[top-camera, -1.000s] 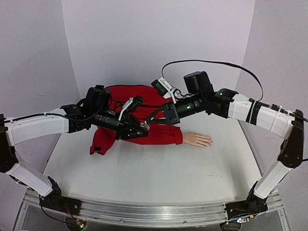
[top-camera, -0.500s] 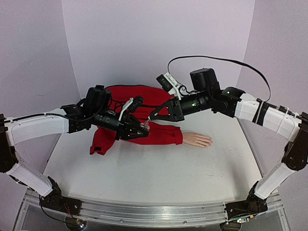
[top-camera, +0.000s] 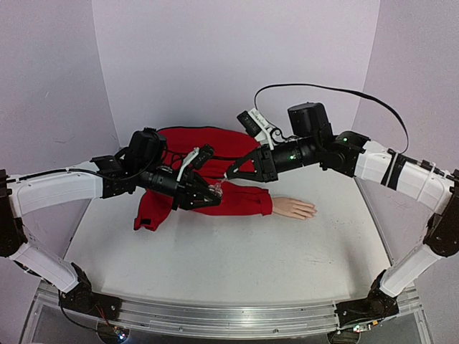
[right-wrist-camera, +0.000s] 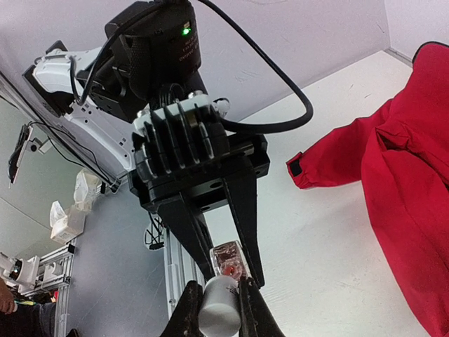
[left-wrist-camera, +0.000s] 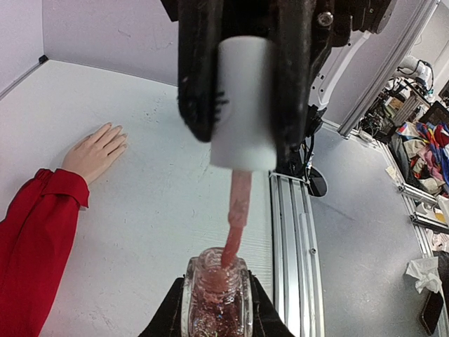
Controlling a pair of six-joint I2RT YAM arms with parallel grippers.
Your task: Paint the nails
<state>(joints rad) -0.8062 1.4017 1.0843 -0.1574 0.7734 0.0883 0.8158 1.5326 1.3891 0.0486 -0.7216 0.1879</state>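
My left gripper [top-camera: 213,190] is shut on a small glass bottle [left-wrist-camera: 217,303] of glittery red polish, held over the red sleeve [top-camera: 240,200]. Facing it, my right gripper [top-camera: 229,175] is shut on the white cap [left-wrist-camera: 242,105]. The cap's red brush [left-wrist-camera: 237,214] hangs down with its tip still inside the bottle's neck. In the right wrist view the cap [right-wrist-camera: 219,310] sits between my right gripper [right-wrist-camera: 219,300], just before the bottle [right-wrist-camera: 229,258]. The pale mannequin hand [top-camera: 294,208] lies flat to the right, apart from both grippers. Its nails [left-wrist-camera: 116,133] are tiny and bare-looking.
A red garment [top-camera: 192,143] is heaped at the back of the white table [top-camera: 215,265], with its other cuff [top-camera: 145,219] on the left. The metal rail [left-wrist-camera: 289,232] runs along the table's near edge. Purple walls close in behind and on both sides.
My right arm has drawn back up and to the right, lifting the cap away from the bottle. The left arm and the bottle have held still.
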